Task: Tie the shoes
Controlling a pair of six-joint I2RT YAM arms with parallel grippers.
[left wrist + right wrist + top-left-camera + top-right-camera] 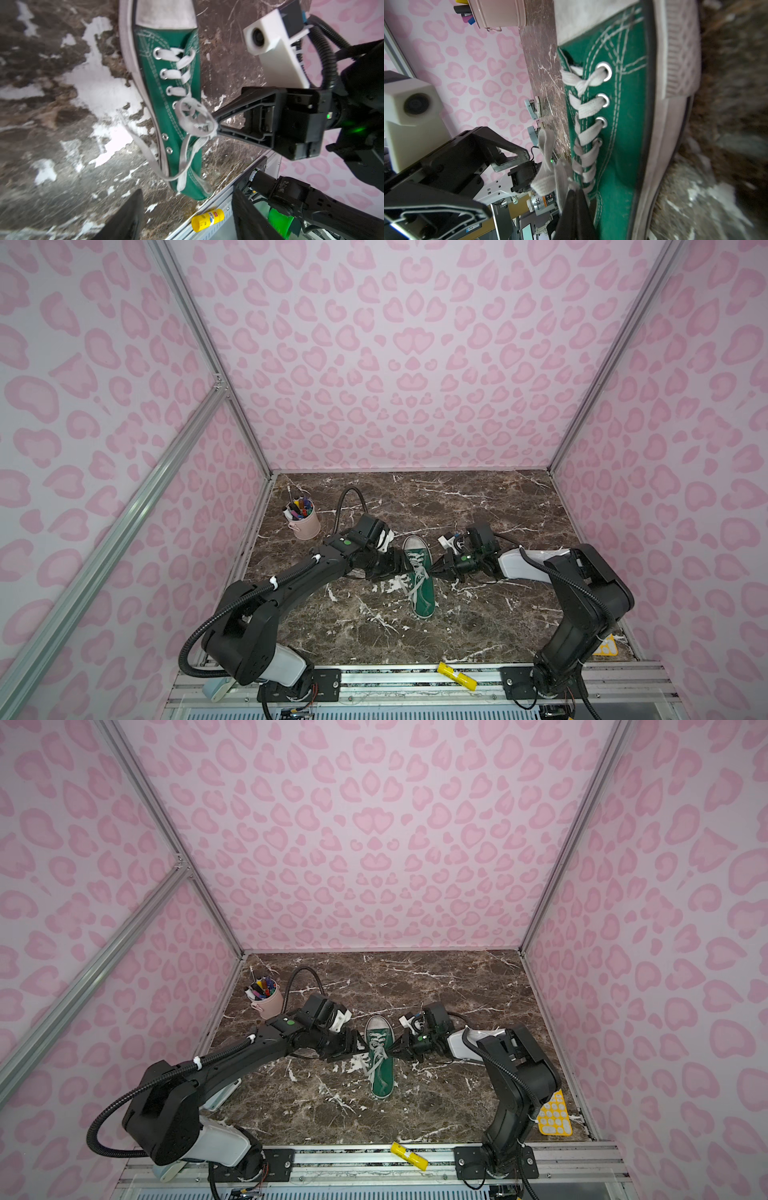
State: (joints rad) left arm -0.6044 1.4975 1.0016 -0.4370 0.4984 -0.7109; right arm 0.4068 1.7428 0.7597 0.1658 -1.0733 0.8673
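Observation:
The green shoe [420, 572] [380, 1052] lies flat mid-table, white toe cap toward the back wall. Its off-white laces [409, 587] trail loose over the tongue and onto the marble on its left. My right gripper [435, 570] [575, 192] is at the shoe's right side, shut on a lace loop [194, 117] that stands up over the eyelets. My left gripper [394, 570] [186, 193] is at the shoe's left side, open, with nothing between its fingers [126, 216]. It also shows in the right wrist view, with the left gripper [505, 184] apart from the loop.
A pink cup of markers [305, 522] [266, 1000] stands back left, behind my left arm. A yellow tube [457, 675] [207, 220] lies on the front rail. A yellow pad [555, 1115] sits at the table's front right corner. Pink patterned walls enclose three sides.

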